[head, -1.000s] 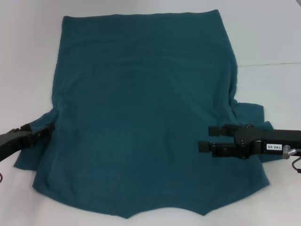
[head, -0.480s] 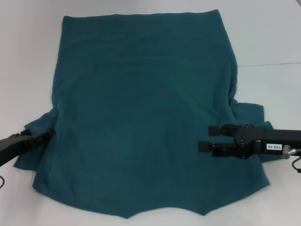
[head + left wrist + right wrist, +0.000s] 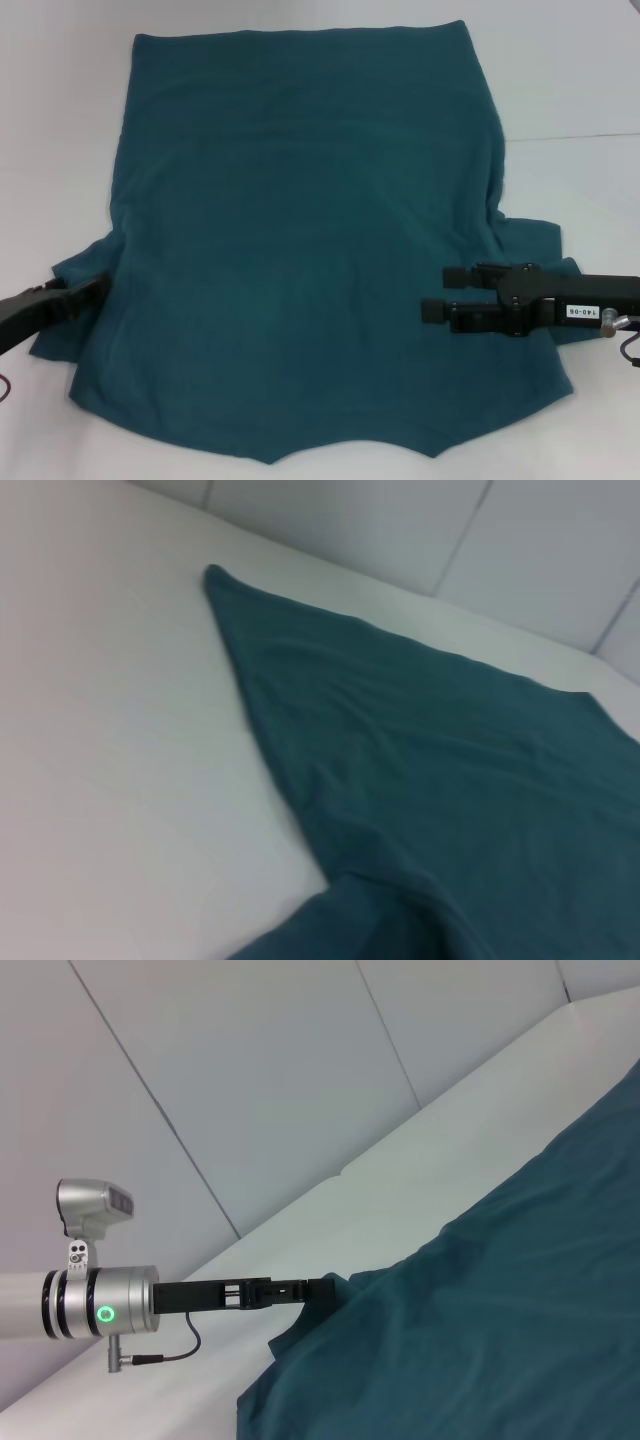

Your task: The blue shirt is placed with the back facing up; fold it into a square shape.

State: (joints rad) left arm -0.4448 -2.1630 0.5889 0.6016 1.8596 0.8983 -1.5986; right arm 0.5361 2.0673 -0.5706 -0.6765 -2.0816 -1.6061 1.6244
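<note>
The blue shirt point(image 3: 300, 240) lies spread flat on the white table point(image 3: 580, 80), with its straight hem at the far side and its curved edge nearest me. It also fills much of the left wrist view point(image 3: 450, 760) and the right wrist view point(image 3: 500, 1340). My left gripper point(image 3: 100, 287) reaches in from the left and meets the edge of the left sleeve. Across the cloth, the right wrist view shows the left gripper point(image 3: 330, 1285) touching the sleeve's raised edge. My right gripper point(image 3: 440, 292) is open over the shirt's right side, pointing inward, with nothing between its fingers.
Bare white tabletop surrounds the shirt on the left, right and far sides. A grey panelled wall point(image 3: 250, 1080) rises behind the table's far edge. A cable point(image 3: 628, 350) hangs from the right arm near the frame edge.
My left gripper has shifted slightly nearer to me along the left sleeve. The right gripper and the shirt have not visibly moved.
</note>
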